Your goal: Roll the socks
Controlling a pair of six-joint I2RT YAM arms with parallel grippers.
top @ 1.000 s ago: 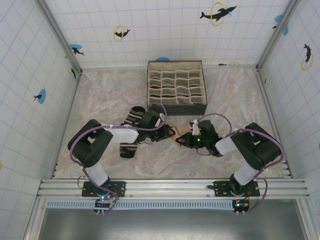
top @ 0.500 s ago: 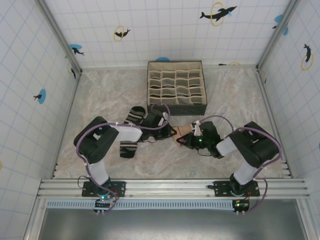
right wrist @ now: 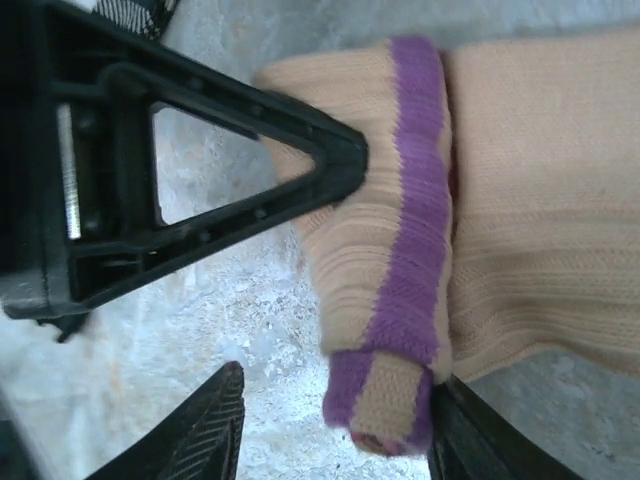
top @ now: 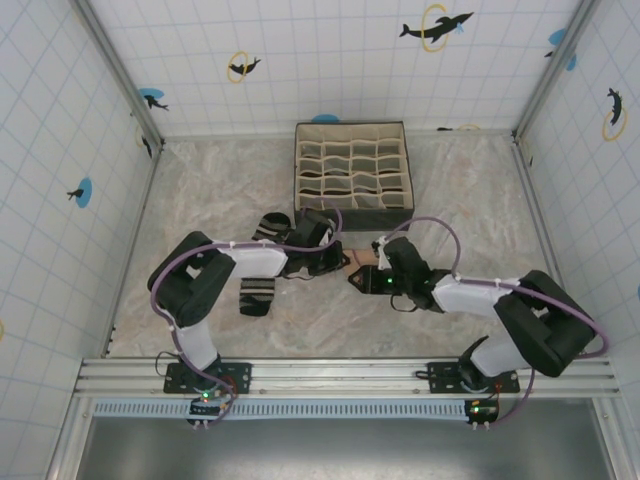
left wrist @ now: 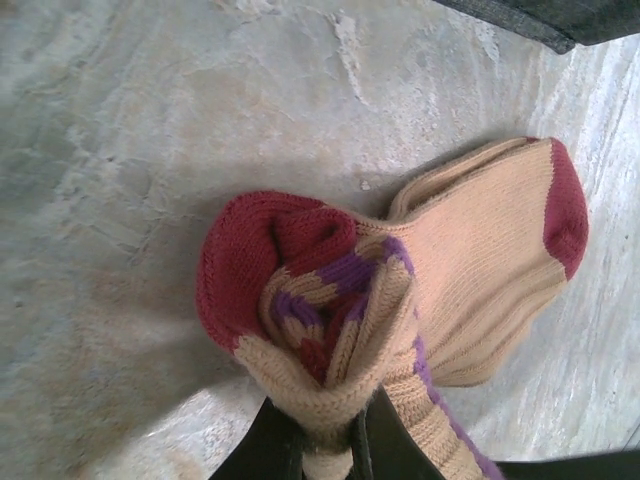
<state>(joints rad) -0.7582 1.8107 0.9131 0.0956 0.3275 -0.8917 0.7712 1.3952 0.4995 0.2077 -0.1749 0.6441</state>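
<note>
Though pinched, peach sock (left wrist: 480, 260) diag., toe end up-right.

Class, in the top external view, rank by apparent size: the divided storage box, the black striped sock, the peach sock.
1. Divided storage box, clearly largest.
2. Black striped sock, partly covered.
3. Peach sock, mostly hidden, so its place below the black one is unsure.

Overhead camera stares down on the whole table (top: 450, 190); both wrist cameras (very close) share the peach sock (left wrist: 490, 250).
</note>
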